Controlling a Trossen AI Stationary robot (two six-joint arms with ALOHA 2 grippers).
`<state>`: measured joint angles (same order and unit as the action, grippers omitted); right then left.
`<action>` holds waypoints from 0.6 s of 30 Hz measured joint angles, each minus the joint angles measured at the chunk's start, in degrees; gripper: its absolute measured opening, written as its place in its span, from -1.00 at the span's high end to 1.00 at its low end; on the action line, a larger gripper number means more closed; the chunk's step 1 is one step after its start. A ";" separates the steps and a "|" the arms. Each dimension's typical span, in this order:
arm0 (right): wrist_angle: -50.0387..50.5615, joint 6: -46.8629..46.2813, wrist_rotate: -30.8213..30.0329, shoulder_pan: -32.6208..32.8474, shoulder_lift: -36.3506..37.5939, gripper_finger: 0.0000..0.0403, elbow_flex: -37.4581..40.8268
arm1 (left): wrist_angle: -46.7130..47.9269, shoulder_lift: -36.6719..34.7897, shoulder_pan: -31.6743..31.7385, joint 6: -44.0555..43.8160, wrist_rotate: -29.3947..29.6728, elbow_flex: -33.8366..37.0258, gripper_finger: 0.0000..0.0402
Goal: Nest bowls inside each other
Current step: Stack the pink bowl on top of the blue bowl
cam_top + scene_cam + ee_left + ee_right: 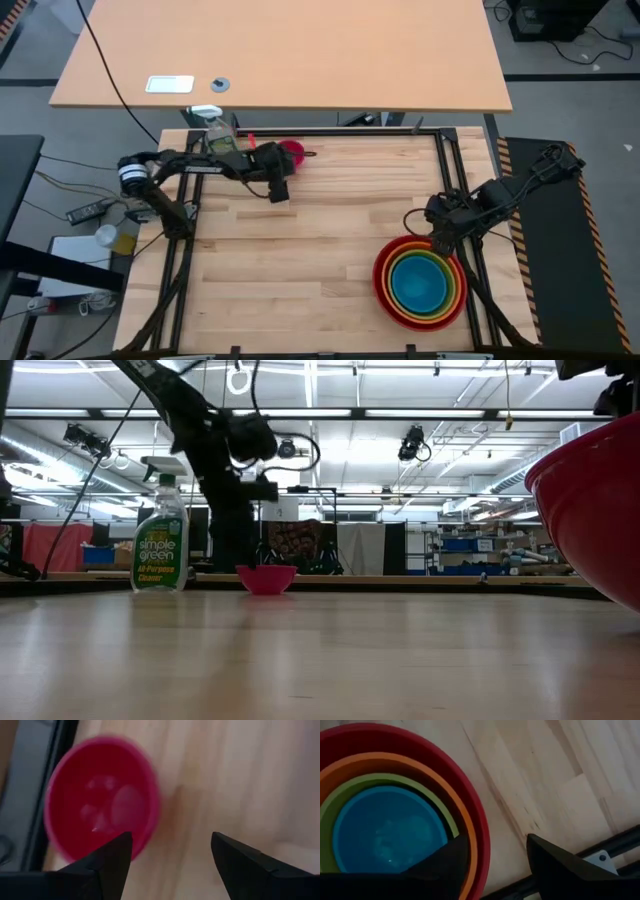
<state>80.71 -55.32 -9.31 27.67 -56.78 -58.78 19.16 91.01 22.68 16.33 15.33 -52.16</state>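
Four bowls sit nested near the table's right front: red [383, 290] outermost, then orange [455, 292], lime green [350, 790] and blue [418, 283] inside. The small pink bowl [293, 152] rests upright on its base at the far edge, also in the low view [266, 578]. My left gripper [170, 850] hovers open just near of the pink bowl [100, 800], slanting down, touching nothing. My right gripper [495, 852] is open above the far rim of the nested stack, with nothing between its fingers.
A spray bottle [218, 130] stands upright at the far left, beside the pink bowl and under my left arm. A black frame [440, 150] borders the wooden tabletop. Bare wood lies between the pink bowl and the stack.
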 joint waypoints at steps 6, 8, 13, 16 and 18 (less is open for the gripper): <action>-0.80 -0.03 0.87 -0.17 -0.03 -0.04 0.02 | -1.97 4.76 -0.02 5.96 6.06 -1.22 -0.34; -1.03 -0.03 0.87 -0.17 -0.03 -0.04 0.02 | -1.80 6.08 0.31 7.70 6.00 -1.67 -0.27; -2.28 -0.04 -0.59 -0.17 -0.06 -0.04 0.02 | -1.51 9.68 1.70 8.75 3.95 -3.37 0.10; -2.75 -0.06 -1.80 -0.17 -0.06 -0.04 0.02 | -0.16 10.80 1.38 10.35 2.17 -4.19 0.41; -2.83 -0.04 -2.36 -0.34 -0.08 -0.04 0.02 | 0.05 10.84 0.80 10.50 1.20 -4.66 0.65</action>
<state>77.87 -55.36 -11.67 27.33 -56.86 -58.76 19.21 101.84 23.48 26.83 16.53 -56.82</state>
